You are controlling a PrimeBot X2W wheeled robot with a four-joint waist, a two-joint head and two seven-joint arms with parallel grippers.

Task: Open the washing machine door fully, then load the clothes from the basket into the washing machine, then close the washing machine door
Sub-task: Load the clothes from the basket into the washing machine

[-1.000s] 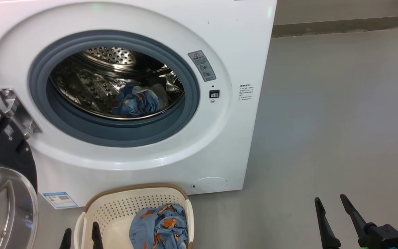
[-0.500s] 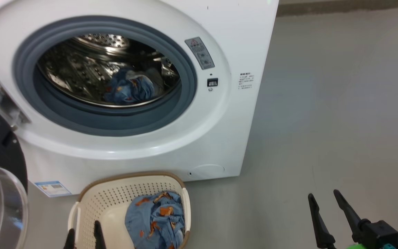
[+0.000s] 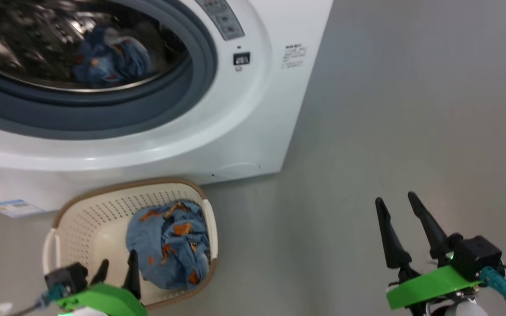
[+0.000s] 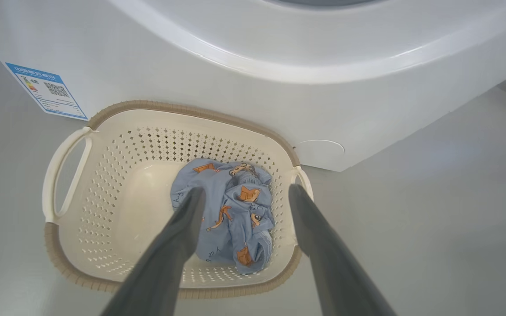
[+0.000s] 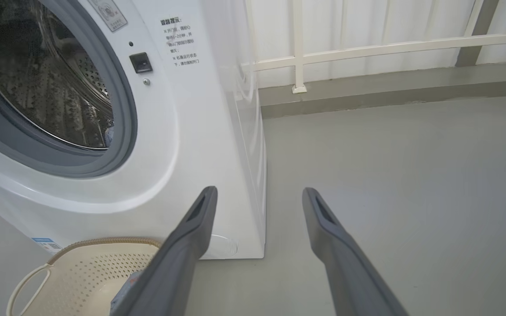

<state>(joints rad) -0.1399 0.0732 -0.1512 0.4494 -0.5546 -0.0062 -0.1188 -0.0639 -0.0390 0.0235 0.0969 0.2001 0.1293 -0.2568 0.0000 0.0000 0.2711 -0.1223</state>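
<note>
Fig.: laundry corner, seen by the robot. The washing machine (image 3: 244,131) is standing on the grey floor (image 3: 389,109) w/ its round mouth showing uncovered. A grey rubber ring (image 3: 103,109) is framing the steel drum (image 3: 24,39). Part of the clothes (image 3: 112,59) is lying low inside the drum, nr the front lip; the head view is blurring it.

The basket (image 3: 81,193) is sitting on the floor just in front of the machine's lower front, to the right of the blue sticker (image 3: 13,207). A blue garment (image 3: 169,241) w/ orange-brown figures is lying crumpled in the basket's right half; the left half is showing bare cream plastic.

The left end effector (image 3: 118,261) is hanging over the basket's near rim, fingers pointing toward the machine. Its fingers are standing wide apart and gripping nothing; in the left wrist view the garment is showing btwn them, lower down, apart from both.

The right end effector (image 3: 395,199) is hanging over bare floor, well to the right of the basket, likewise spread wide and gripping nothing. A green mount (image 3: 428,287) is sitting behind its fingers. In the right wrist view a white railing (image 5: 367,46) is running behind the machine.
</note>
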